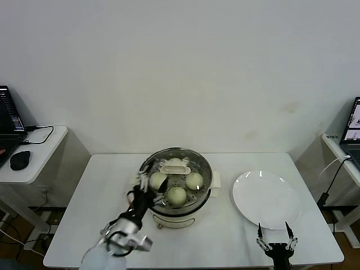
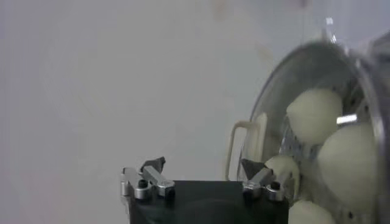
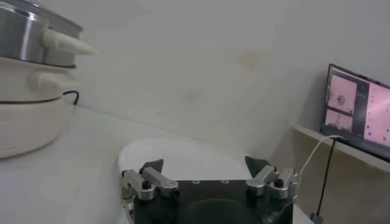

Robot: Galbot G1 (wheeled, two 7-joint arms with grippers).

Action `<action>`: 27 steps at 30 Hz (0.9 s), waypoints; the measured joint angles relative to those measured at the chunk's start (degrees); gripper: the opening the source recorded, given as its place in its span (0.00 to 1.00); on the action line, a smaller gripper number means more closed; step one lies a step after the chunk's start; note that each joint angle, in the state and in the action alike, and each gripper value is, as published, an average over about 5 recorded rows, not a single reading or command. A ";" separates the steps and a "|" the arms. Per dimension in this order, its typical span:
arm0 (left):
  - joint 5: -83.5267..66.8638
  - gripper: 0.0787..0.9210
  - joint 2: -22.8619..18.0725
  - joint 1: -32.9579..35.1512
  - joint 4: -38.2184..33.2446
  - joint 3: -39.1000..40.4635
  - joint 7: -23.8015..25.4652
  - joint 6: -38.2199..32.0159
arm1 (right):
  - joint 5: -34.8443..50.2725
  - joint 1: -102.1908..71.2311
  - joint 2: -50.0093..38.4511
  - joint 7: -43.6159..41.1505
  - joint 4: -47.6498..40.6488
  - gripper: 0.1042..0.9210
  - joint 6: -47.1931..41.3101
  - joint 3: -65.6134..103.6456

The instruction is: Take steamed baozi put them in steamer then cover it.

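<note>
Gleaming steel steamer point(image 1: 175, 183), cream-white baozi point(image 1: 176, 195)

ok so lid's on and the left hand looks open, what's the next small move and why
Probably draw the left hand back from the steamer toward the table's near edge. The glass lid sits on the pot over the baozi, the plate is bare, and the fingers hold nothing.

Legible markings: none found.
I can read no text, brand or number anywhere; the laptop screen point(image 3: 359, 106) beside my right side shows only blurred pink panels, content illegible.
</note>
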 measured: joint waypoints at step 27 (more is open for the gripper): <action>-52.69 0.88 -6.16 28.59 4.76 -15.44 -12.17 -21.02 | 6.94 -5.63 -3.47 -5.64 7.20 0.88 -4.97 -4.70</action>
